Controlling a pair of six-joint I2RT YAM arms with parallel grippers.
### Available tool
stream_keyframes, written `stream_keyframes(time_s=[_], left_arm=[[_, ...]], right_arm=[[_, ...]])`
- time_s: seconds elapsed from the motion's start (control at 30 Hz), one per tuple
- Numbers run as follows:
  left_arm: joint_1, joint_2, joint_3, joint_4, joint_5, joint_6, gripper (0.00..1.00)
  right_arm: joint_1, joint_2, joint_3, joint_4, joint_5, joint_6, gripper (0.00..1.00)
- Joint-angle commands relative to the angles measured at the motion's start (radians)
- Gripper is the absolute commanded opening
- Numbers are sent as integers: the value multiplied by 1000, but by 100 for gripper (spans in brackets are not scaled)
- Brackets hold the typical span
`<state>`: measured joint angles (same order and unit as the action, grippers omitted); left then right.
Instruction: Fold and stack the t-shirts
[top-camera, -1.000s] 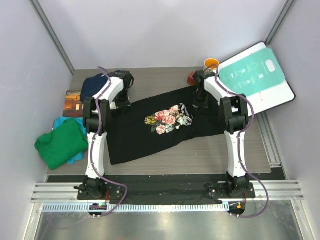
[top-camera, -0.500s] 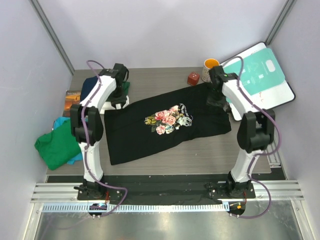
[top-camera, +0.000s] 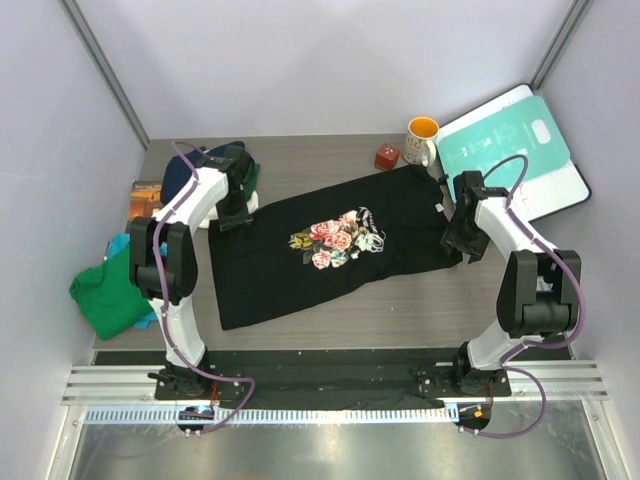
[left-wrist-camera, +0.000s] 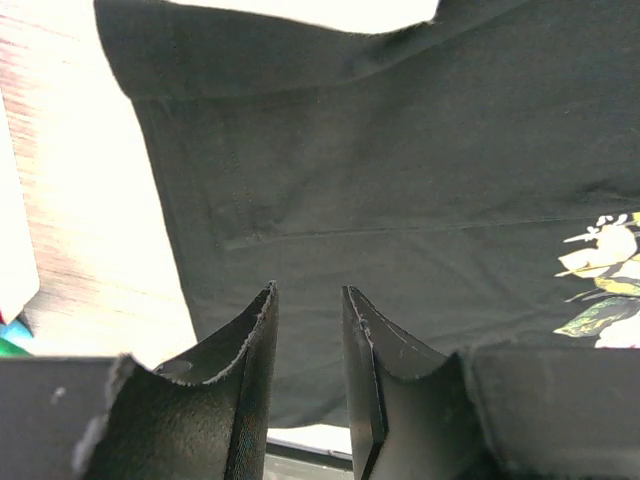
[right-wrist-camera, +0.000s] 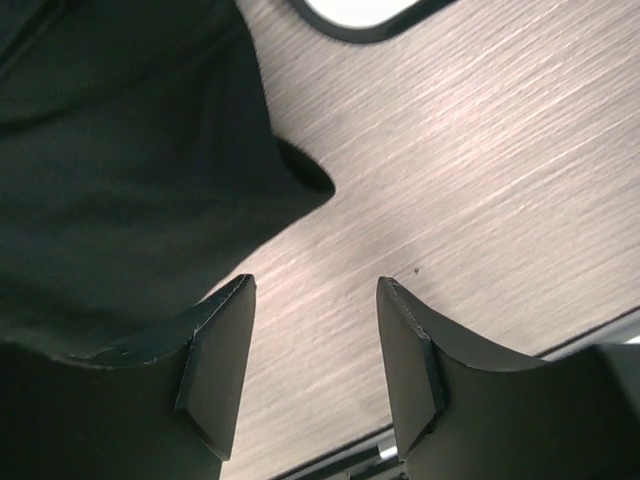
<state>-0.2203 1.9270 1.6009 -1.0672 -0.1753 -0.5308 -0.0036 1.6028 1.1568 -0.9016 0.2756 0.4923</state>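
Black t-shirt (top-camera: 270, 270) with the rose print lies spread flat across the middle of the table (top-camera: 420, 305). I see my left gripper (left-wrist-camera: 308, 292) over its far left corner, jaws slightly apart, empty. My right gripper (right-wrist-camera: 315, 285) hangs at its right edge, jaws open, holding nothing.

Black t-shirt (top-camera: 270, 270), mug (top-camera: 422, 135) on table (top-camera: 440, 300)
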Motion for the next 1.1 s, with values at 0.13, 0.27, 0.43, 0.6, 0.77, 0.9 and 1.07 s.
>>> stream_keyframes(time_s=[0.13, 0.27, 0.43, 0.6, 0.77, 0.9, 1.07], left_arm=[[1, -34, 7, 41, 22, 29, 32], [1, -34, 4, 42, 25, 29, 32], [1, -29, 5, 41, 37, 29, 31], [1, -31, 11, 35, 40, 28, 31], [1, -37, 10, 29, 33, 29, 31], [1, -33, 14, 24, 40, 31, 31], [-5, -26, 24, 27, 68, 32, 31]], right_arm=[[-18, -15, -86, 147, 17, -50, 64], [-21, -26, -101, 194, 4, -81, 67], [-24, -3, -100, 253, -33, -130, 69], [-27, 49, -89, 294, -65, -162, 69], [-30, 101, -86, 296, -91, -172, 68], [-30, 91, -83, 287, -124, -175, 41], [-30, 28, -51, 222, -208, -159, 4]])
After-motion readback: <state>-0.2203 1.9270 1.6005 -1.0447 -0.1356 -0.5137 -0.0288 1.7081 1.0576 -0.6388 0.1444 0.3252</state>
